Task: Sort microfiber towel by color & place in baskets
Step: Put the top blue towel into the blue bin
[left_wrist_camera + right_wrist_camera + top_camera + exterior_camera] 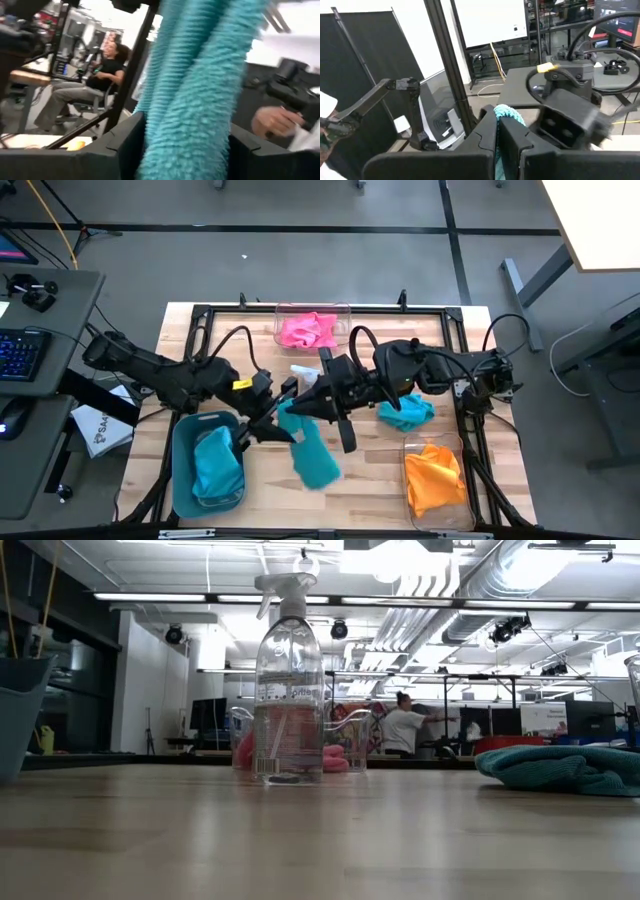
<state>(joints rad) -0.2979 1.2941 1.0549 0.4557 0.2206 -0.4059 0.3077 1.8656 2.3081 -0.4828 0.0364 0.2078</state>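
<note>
while pale wood planks make up the table [380, 490], grey floor surrounds it in the high view, and the low view looks across it into a bright hall where a person [405, 727] stands far off. a clear spray bottle [288, 680] stands mid-table, fronting the clear basket [343, 315] of pink towel [310, 330] at top centre. lower left sits the teal basket [182, 470] with a teal towel [218, 465]; lower right a clear basket [438, 520] holds an orange towel [435, 475]. another teal towel [408, 412] lies right of centre. at centre the right gripper [497, 132] is clamped on a hanging teal towel [312, 450], which passes between the spread fingers of the left gripper [262, 425].
</note>
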